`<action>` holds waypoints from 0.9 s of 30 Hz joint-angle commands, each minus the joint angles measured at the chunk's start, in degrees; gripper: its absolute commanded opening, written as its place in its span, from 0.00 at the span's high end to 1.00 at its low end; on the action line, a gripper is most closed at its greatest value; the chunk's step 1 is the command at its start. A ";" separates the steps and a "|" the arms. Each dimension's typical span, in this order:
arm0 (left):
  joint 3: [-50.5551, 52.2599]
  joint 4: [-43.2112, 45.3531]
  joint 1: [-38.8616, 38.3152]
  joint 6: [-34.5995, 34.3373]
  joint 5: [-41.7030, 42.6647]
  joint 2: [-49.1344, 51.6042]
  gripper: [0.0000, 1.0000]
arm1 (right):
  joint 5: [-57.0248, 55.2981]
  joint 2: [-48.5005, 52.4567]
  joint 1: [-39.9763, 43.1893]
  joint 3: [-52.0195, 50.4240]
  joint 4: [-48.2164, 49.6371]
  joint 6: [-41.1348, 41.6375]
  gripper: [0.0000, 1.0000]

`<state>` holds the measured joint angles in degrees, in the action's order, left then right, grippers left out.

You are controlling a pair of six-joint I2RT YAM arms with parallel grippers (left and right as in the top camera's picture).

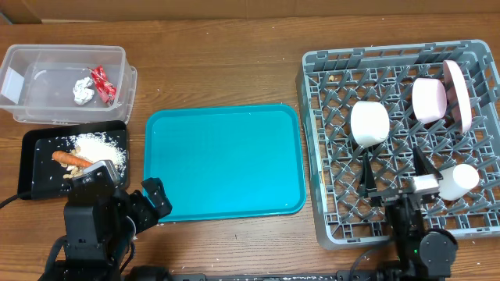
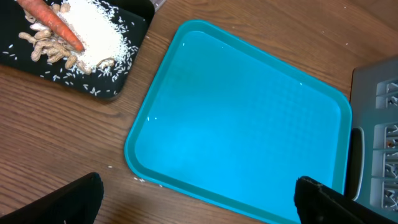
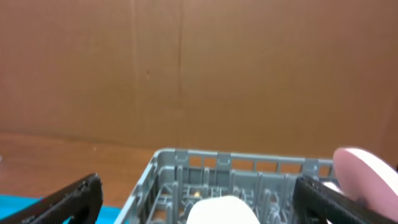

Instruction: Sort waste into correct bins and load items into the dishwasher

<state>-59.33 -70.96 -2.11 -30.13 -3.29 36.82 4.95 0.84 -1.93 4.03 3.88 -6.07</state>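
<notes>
The grey dishwasher rack (image 1: 320, 140) at the right holds a white cup (image 1: 369, 124), a pink cup (image 1: 429, 100), a pink plate (image 1: 458, 94) on edge and a white cup (image 1: 459, 181) lying at the front. The teal tray (image 1: 225, 160) in the middle is bare. The black tray (image 1: 35, 152) holds rice (image 1: 101, 146), a carrot (image 1: 72, 158) and nuts. The clear bin (image 1: 66, 78) holds foil (image 1: 83, 90) and a red wrapper (image 1: 103, 84). My left gripper (image 2: 199, 202) is open and empty over the teal tray's (image 2: 249, 124) front-left corner. My right gripper (image 3: 199, 199) is open and empty above the rack's (image 3: 186, 162) front.
A brown cardboard wall (image 3: 199, 68) stands behind the table. The wooden table (image 1: 226, 70) shows bare behind the teal tray. Rice grains lie scattered on the black tray (image 2: 112, 93) in the left wrist view.
</notes>
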 commanded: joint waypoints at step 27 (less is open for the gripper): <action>-0.07 0.04 0.17 -0.98 -0.72 -0.11 0.00 | 1.97 -0.68 0.11 -3.56 -8.07 -4.48 0.00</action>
<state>-59.31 -70.94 -2.11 -30.11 -3.29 36.82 6.68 0.62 -1.87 1.06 -4.36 -10.37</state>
